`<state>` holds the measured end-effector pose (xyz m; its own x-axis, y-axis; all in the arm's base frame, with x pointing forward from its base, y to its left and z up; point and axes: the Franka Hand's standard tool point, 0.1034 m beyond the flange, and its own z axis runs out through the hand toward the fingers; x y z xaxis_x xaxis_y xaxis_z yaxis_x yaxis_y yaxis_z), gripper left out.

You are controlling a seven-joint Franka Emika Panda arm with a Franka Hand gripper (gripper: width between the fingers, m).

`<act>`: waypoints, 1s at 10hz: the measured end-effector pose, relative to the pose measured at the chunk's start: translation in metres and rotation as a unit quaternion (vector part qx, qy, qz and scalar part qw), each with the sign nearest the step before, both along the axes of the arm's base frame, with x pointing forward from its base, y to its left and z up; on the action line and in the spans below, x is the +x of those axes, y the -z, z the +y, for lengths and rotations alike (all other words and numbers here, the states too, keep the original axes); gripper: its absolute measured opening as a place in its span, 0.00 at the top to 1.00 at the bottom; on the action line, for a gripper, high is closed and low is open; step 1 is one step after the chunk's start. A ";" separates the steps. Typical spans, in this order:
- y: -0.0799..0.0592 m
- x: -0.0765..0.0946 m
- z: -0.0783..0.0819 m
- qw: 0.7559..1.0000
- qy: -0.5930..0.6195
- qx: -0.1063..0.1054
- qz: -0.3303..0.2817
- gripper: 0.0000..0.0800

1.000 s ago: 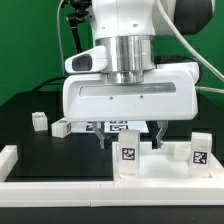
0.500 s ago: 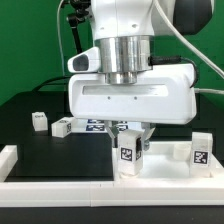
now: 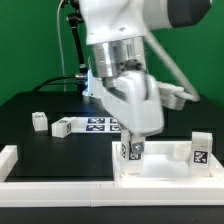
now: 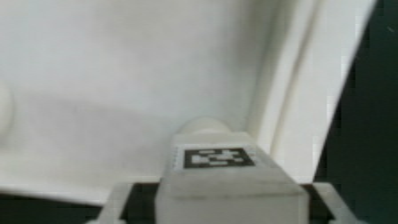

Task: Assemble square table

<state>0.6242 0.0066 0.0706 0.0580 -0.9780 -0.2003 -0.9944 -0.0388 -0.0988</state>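
— Top (image 3: 168,170) first: how does it look?
— White, square and tray-like, with a raised rim. It lies flat on the black table (image 3: 60,155), directly beneath the claw (image 3: 134,148).
— And the claw?
— It is tilted and closed partway onto a leg (image 3: 131,152), a small white block with a black-and-white tag. In the wrist view the leg (image 4: 217,165) sits squarely between the fingers (image 4: 128,205), tag facing the camera.
— Does the leg touch the tray floor?
— Yes. Its lower end is down at rim level, near the top's edge on the exterior view's left.
— Room around it?
— The rim (image 4: 294,80) runs just beside the leg, with dark table beyond it. On the leg's other side lies open white tray floor.
— What else is in the tray?
— A second leg (image 3: 199,148), upright, well apart from the claw toward the exterior view's right.
— Outside the tray?
— A third leg (image 3: 39,121) and a fourth leg (image 3: 62,127) lie on the table, off toward the exterior view's left of the claw. The marker board (image 3: 100,124) is just behind it, and a rail (image 3: 10,158) edges the table.
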 end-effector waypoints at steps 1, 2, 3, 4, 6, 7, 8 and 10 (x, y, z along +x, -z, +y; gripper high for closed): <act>0.000 0.000 0.004 0.999 0.033 0.001 0.008 0.64; 0.000 0.000 0.005 0.999 0.039 0.000 0.009 0.64; 0.000 0.000 0.005 0.999 0.036 0.000 0.008 0.64; 0.000 0.000 0.005 1.000 0.021 -0.003 0.006 0.58; -0.002 -0.001 0.005 0.981 -0.188 -0.033 -0.030 0.32; 0.000 -0.004 0.003 0.965 -0.257 -0.038 -0.041 0.22; 0.000 -0.004 0.003 0.962 -0.267 -0.039 -0.043 0.20; 0.001 -0.004 0.001 0.942 -0.329 -0.047 -0.052 0.19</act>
<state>0.6198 0.0080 0.0700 0.6723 -0.7365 -0.0748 -0.7371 -0.6566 -0.1602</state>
